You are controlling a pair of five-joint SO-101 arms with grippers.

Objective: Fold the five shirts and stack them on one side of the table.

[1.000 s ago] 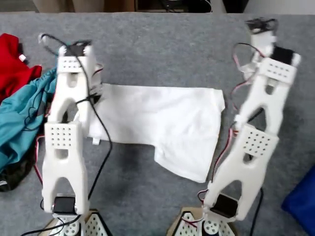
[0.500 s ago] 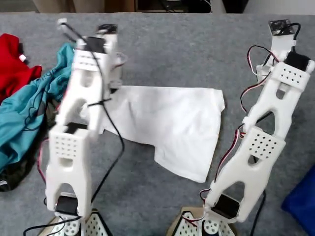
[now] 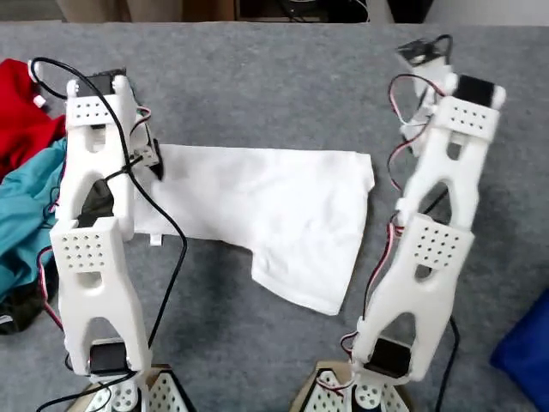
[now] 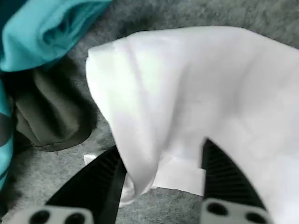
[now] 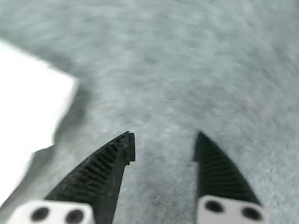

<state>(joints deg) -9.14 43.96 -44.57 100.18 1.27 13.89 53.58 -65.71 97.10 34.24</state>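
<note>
Over the white shirt (image 3: 266,215) the left gripper (image 4: 161,149) gapes astride its edge; the right gripper (image 5: 164,136) gapes above bare table (image 3: 283,86); I'd pinch both corners evenly.

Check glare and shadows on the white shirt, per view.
High view: white shirt evenly lit, creases faint, only a slight shadow at its near edge. Left wrist view: its raised fold glares bright, with deep shadow beside it. Right wrist view: the shirt's corner throws a soft shadow on the grey table.
</note>
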